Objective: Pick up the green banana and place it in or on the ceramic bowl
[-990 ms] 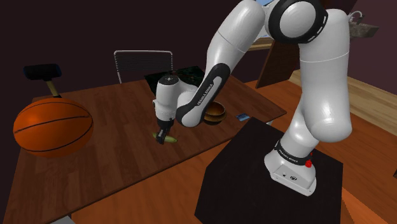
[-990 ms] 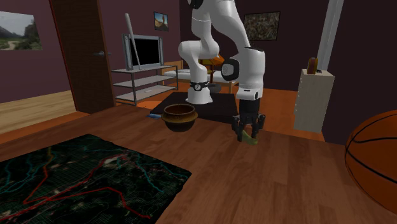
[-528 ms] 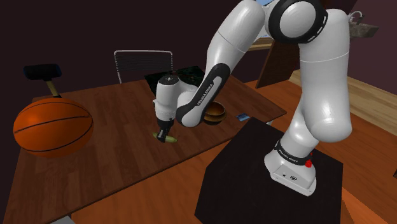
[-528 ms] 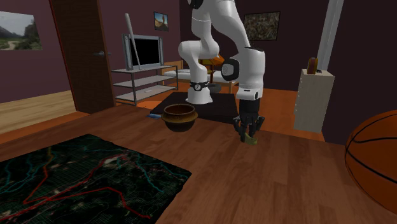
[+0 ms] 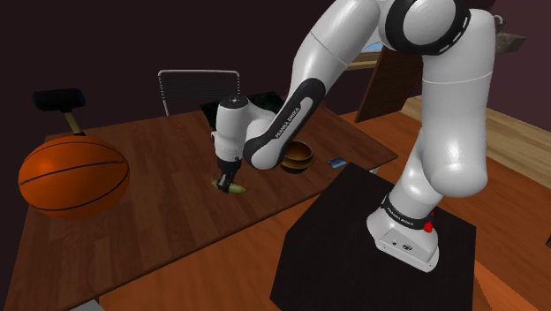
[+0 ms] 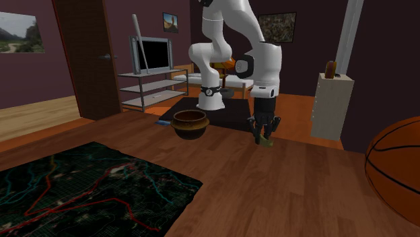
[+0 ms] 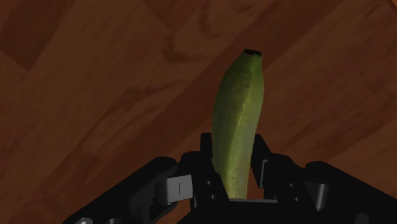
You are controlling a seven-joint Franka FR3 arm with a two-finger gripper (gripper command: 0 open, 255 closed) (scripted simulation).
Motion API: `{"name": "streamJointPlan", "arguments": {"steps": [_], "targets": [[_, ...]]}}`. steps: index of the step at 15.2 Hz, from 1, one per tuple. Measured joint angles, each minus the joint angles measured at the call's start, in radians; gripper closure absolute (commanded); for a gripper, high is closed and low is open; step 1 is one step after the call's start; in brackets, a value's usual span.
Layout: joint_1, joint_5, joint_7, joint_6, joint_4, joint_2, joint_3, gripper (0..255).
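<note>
A green banana point(image 7: 238, 121) is clasped between my black fingers point(image 7: 262, 159) and points out ahead of the hand over the brown wooden table. My gripper point(image 5: 230, 179) hangs just above the table point(image 5: 150, 230) with the banana point(image 5: 232, 186) sticking out beneath it. The brown bowl point(image 5: 297, 157) stands to the shoulder view's right of the gripper, about a hand's width off. In the second exterior view the gripper point(image 6: 264, 133) holds the banana point(image 6: 267, 141) to the right of the bowl point(image 6: 190, 124).
A large basketball point(image 5: 72, 175) rests on the table at the shoulder view's left. A dark map-printed mat point(image 6: 87, 182) covers the table's far side. A small blue item point(image 5: 336, 163) lies near the bowl. A chair point(image 5: 199, 88) stands behind the table.
The fingers have closed on the banana, and the hand has risen a little, lifting the banana off the wood.
</note>
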Motion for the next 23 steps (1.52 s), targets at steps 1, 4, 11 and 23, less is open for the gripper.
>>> {"name": "streamJointPlan", "arguments": {"steps": [1, 4, 11, 23], "targets": [[-0.004, 0.005, -0.005, -0.008, -0.003, -0.012, 0.004, 255], [-0.014, 0.025, -0.019, -0.041, -0.008, -0.05, 0.02, 255], [-0.037, 0.072, -0.059, -0.119, -0.01, -0.133, 0.049, 255], [-0.057, 0.146, -0.116, -0.258, 0.009, -0.258, 0.08, 255]]}}
